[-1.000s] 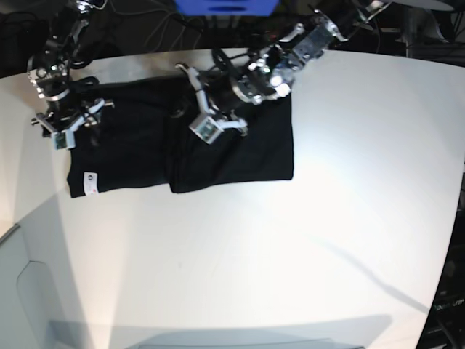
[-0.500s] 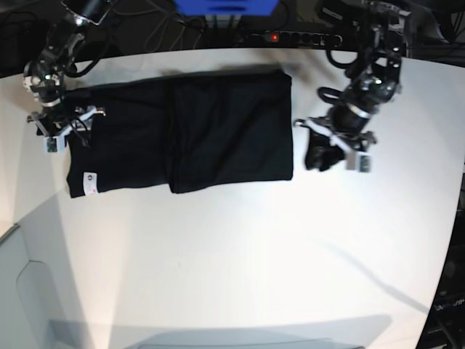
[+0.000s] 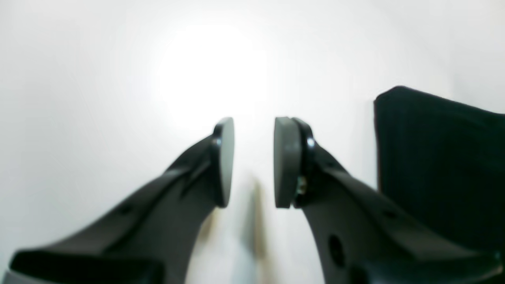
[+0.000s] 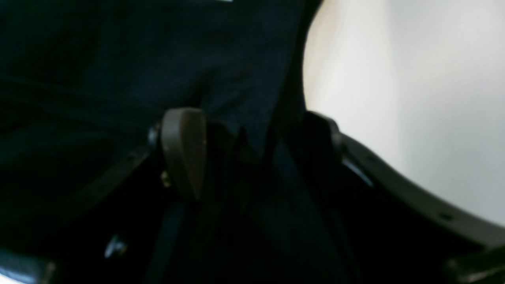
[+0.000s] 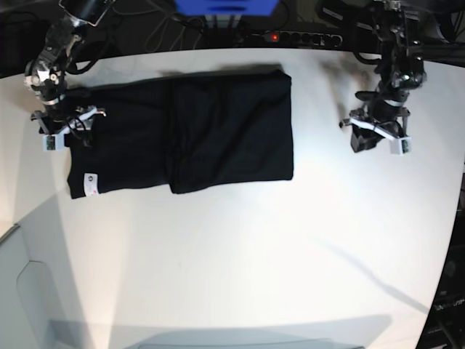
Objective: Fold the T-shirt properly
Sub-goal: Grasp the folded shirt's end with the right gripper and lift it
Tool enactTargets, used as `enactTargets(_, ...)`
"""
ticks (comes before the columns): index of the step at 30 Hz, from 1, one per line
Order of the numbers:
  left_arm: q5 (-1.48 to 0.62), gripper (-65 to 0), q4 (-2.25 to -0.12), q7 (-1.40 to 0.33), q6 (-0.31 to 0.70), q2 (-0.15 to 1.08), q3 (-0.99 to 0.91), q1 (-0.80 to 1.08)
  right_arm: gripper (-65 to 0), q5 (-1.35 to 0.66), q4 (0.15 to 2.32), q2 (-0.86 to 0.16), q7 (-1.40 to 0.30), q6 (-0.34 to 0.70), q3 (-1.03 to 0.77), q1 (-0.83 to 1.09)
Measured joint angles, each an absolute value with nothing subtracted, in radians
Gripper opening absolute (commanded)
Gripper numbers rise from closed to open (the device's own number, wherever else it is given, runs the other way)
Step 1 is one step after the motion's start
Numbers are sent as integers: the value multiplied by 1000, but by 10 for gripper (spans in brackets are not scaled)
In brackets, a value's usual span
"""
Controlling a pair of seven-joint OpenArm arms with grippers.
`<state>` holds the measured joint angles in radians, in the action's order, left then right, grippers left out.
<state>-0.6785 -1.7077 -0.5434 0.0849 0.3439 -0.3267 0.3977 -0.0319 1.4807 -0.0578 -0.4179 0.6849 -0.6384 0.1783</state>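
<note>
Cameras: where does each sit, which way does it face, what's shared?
Base: overhead, looking down on the table, the T-shirt and both arms.
Left wrist: behind the left end effector, facing bare table; open pads left of a shirt corner.
Right wrist: behind the right end effector, close on black cloth lying between its fingers.
Shared: all three views show the T-shirt and table.

Nothing is legible; the small white tag (image 5: 90,182) on the T-shirt (image 5: 218,131) is too small to read.

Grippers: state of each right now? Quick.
Left gripper: open, holding nothing, over the bare table beside the T-shirt.
Right gripper: jaws around the T-shirt's edge; whether fully clamped cannot be told.
</note>
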Motion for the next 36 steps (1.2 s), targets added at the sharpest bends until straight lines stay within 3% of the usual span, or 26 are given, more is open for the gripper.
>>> enactTargets(2, -667, -483, -1690, -542, 85, 305, -331, 393, -352, -35, 1481, -57, -416, 685, -636, 183)
enactTargets(8, -664, -483, -1643, -550, 84, 249, -324, 361, -650, -49, 1481, -69, -399, 685, -586, 198)
enactTargets(15, -663, -483, -1625, -550, 85, 242, -311, 357, -650, -36, 1502, -68, -418, 685, -586, 198)
enactTargets(22, -664, -483, -1625, -540, 85, 244, -241, 338, -650, 25, 1740, -12, -498, 688, -573, 258)
enactTargets(30, -663, -484, -1623, -542, 84, 244, -129, 285, -650, 24, 1978, 34, -493, 689, -412, 348)
enactTargets(36, -664, -484, -1613, -548, 81, 243, -65, 249, -650, 14, 2016, 51, -475, 688, -238, 387)
